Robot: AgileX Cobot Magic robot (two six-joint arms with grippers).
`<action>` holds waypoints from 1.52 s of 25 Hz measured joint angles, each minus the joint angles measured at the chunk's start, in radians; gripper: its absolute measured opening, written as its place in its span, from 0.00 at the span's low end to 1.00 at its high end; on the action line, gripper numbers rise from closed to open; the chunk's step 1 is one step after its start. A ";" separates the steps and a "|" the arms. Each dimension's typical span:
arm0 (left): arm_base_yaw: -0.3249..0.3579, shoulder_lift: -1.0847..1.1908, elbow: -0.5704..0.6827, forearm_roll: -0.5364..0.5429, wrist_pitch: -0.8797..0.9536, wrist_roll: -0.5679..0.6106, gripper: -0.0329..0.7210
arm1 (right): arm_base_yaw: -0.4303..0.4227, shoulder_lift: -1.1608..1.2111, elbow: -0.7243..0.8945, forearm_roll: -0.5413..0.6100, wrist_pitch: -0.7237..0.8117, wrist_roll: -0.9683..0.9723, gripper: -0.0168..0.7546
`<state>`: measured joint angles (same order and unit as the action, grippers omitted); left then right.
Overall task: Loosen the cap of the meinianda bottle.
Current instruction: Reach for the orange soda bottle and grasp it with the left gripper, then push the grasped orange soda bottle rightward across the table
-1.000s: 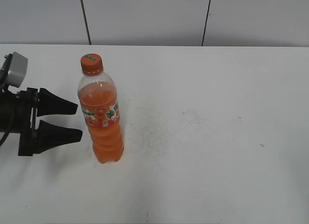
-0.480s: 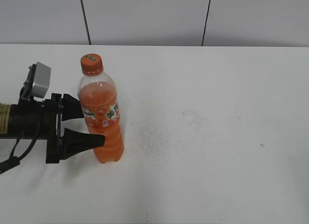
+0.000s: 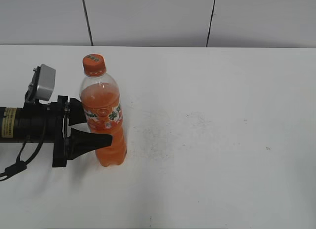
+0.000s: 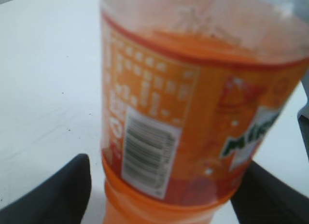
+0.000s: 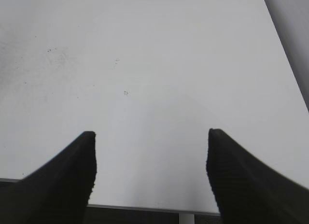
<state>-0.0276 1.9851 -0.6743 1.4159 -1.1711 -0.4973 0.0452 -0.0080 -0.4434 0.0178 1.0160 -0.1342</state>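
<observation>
Now left gripper (image 3: 94, 126) straddling meinianda bottle (image 3: 103, 121), unclosed.

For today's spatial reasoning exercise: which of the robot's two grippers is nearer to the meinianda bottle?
Left. The left gripper straddles the meinianda bottle at label height, one finger on each side. The right gripper hangs open over bare table, with no bottle in its view.
</observation>
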 joint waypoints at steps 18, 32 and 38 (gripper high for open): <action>-0.149 0.006 -0.061 -0.113 0.028 0.065 0.58 | 0.000 0.319 -0.243 0.000 0.051 0.000 0.67; -0.354 0.011 -0.159 -0.278 0.093 0.093 0.58 | 0.000 0.576 -0.472 -0.001 0.178 -0.002 0.67; -0.460 0.023 -0.212 -0.343 0.182 0.098 0.58 | 0.000 0.706 -0.528 0.022 0.196 -0.057 0.67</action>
<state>-0.4875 2.0084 -0.8859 1.0725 -0.9890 -0.3990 0.0452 0.6982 -0.9709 0.0400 1.2119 -0.1912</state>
